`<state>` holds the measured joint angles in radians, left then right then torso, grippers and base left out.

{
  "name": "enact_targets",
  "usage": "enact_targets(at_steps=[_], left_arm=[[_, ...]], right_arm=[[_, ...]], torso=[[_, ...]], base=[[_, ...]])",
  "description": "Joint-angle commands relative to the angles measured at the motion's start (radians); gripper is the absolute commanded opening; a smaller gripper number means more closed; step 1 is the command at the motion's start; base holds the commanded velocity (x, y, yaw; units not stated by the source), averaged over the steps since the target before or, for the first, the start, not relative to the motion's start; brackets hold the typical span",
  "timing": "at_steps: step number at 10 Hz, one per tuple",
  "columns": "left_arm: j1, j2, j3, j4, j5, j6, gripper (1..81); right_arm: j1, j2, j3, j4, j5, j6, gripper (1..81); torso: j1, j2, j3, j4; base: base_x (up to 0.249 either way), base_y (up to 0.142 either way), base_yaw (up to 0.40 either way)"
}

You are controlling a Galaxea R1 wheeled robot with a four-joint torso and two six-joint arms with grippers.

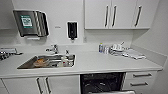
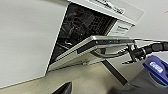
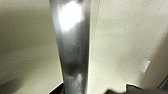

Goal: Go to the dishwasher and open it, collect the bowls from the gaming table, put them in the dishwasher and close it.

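Under the counter [image 1: 105, 63], right of the sink [image 1: 47, 61], the dishwasher [image 1: 101, 82] is standing open and we are facing it squarely. Its dark inside with wire racks is showing between the white cabinet doors on the left and the drawers [image 1: 140, 80] on the right.

From the left wrist view we are seeing the door [image 2: 82, 53] partly lowered, tilted rather than flat, with the right gripper [image 2: 132, 53] reaching in at the door's handle [image 2: 107, 53]. That is how we judge the opening step to be under way: the arm is at the handle so the door can swing down on its hinge. Whether those fingers are clamped on the handle or only hooked beside it we cannot tell. The right wrist view is looking along a shiny steel strip, which we are taking for the handle or door edge, very close to the camera.

The left gripper is hanging low beside the white cabinet front, apart from the door; how its fingers stand we cannot tell either.

For room: the floor [image 2: 87, 77] in front of the unit is looking bare, so the door has space to drop. The door's near edge is the thing to mind, since our base is standing just in front of it. No bowls and no gaming table are showing from where we are standing.
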<state>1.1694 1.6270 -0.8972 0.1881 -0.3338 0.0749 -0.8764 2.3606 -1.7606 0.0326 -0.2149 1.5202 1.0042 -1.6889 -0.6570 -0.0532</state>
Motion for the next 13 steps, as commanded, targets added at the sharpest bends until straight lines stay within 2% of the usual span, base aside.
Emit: enact_targets(at_steps=[1,5,9,13], left_arm=[[-0.07,-0.048,0.024,0.024,0.01,0.0,81.1],[-0.07,-0.047,0.024,0.024,0.016,0.002,81.1],[-0.069,-0.03,0.02,0.022,0.024,0.0,81.1],[-0.069,-0.019,0.017,0.022,0.028,0.0,81.1]], right_arm=[[0.076,-0.025,0.012,0.027,-0.081,0.003,81.1],[0.053,0.002,-0.006,0.021,-0.081,0.0,81.1],[0.006,0.081,-0.121,0.018,-0.081,-0.003,81.1],[-0.013,0.088,-0.141,0.017,-0.08,-0.006,81.1]], torso=[[0.0,0.0,0.0,0.0],[0.0,0.0,0.0,0.0],[0.0,0.0,0.0,0.0],[0.0,0.0,0.0,0.0]], base=[[-0.077,0.0,0.0],[-0.081,0.0,0.0],[-0.087,0.0,0.0],[-0.088,0.0,0.0]])
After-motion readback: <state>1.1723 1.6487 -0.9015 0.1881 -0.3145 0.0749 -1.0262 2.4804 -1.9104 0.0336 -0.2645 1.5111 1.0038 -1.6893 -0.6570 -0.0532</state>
